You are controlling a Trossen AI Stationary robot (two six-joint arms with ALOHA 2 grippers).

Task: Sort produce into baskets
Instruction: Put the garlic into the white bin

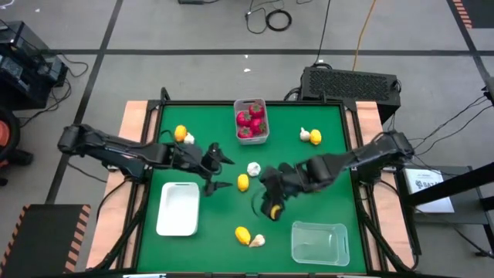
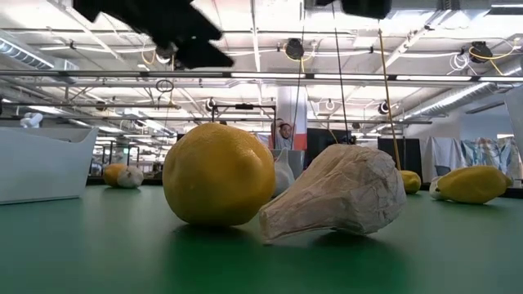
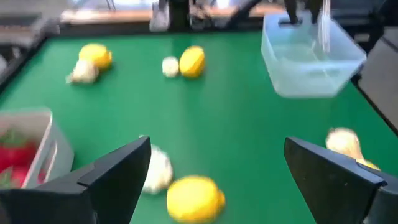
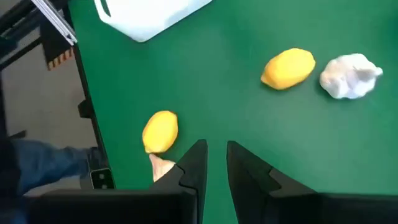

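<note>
Nearest the front edge, at 6 o'clock on the tabletop point(image 1: 224, 255), a dimpled, matte yellow lemon point(image 2: 219, 174) touches a crinkled, papery beige garlic bulb point(image 2: 339, 196). Both lie loose and unsorted. The clear plastic tub point(image 1: 319, 242) at 5 o'clock and the shallow white tray point(image 1: 178, 208) at 7 o'clock are smooth, round-cornered and hold nothing, probably waiting for the lemons and garlic.

Mid-table, the right gripper point(image 1: 270, 207) points down just right of centre. Its fingers point(image 4: 194, 163) are clenched to a narrow slit with only bare green between them. A yellow patch shows at the gripper from above, and I cannot tell if that is a lemon it touches.

The left gripper point(image 1: 222, 171) reaches in from 9 o'clock with its fingers released wide. They frame a 2nd lemon point(image 1: 243, 182) and its garlic neighbour point(image 1: 253, 168) at centre, which looks like an approach to a pick.

Farther back, 2 more lemon-and-garlic pairs sit at 11 o'clock and 1 o'clock. At 12 o'clock the deep grey-white bin point(image 1: 264, 136) holds the glossy red round pieces point(image 1: 250, 122) with green tops, so that kind looks already sorted.
</note>
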